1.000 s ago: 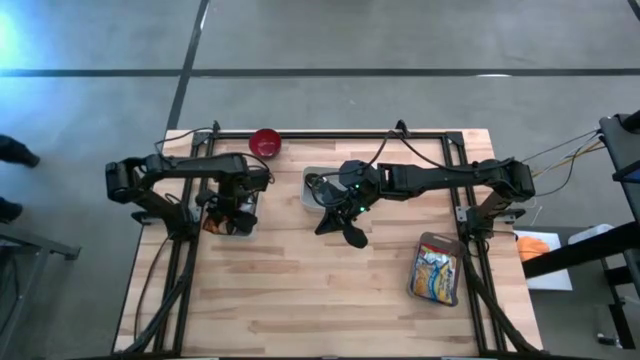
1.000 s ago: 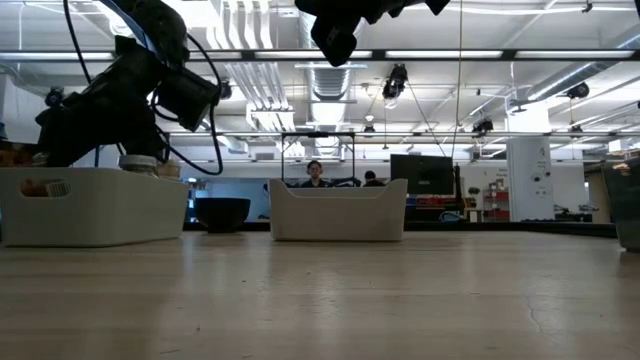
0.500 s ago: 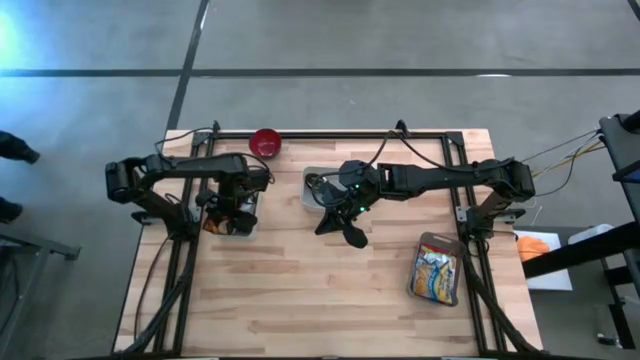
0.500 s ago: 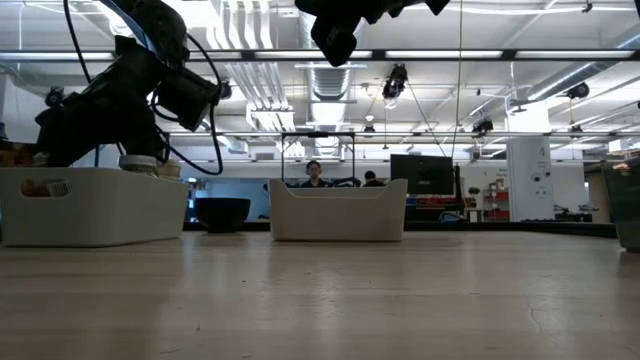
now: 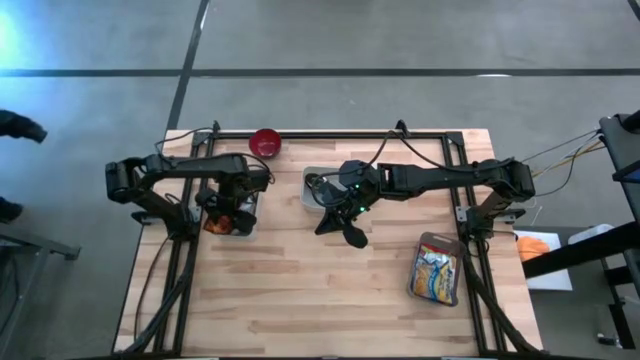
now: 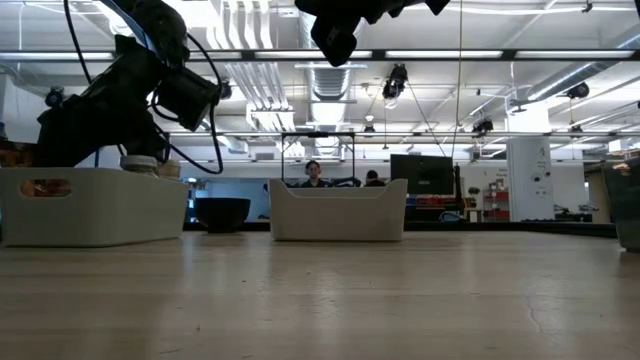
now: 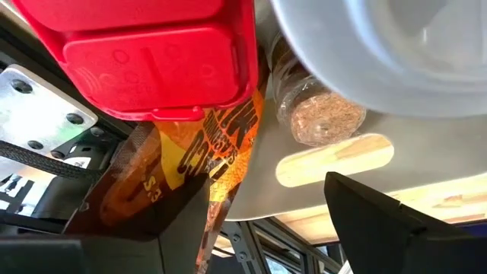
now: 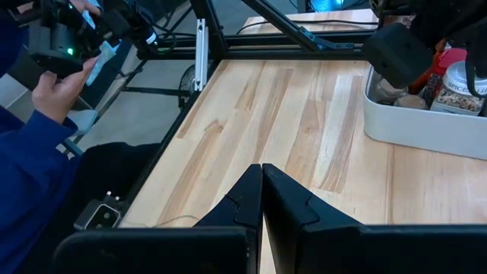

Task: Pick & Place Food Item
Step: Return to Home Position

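Two grippers showed: left gripper (image 5: pixel 230 206), jaws wide, inside the left gray bin (image 6: pixel 95 210) at frame left; right gripper (image 5: pixel 355 238), jaws pressed together, near centre.

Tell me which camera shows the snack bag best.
High view: the snack bag lies visible from above in a dark tray near the right edge of the table. Low view shows only a dark container wall at its right edge, not the bag. Neither wrist view shows it.
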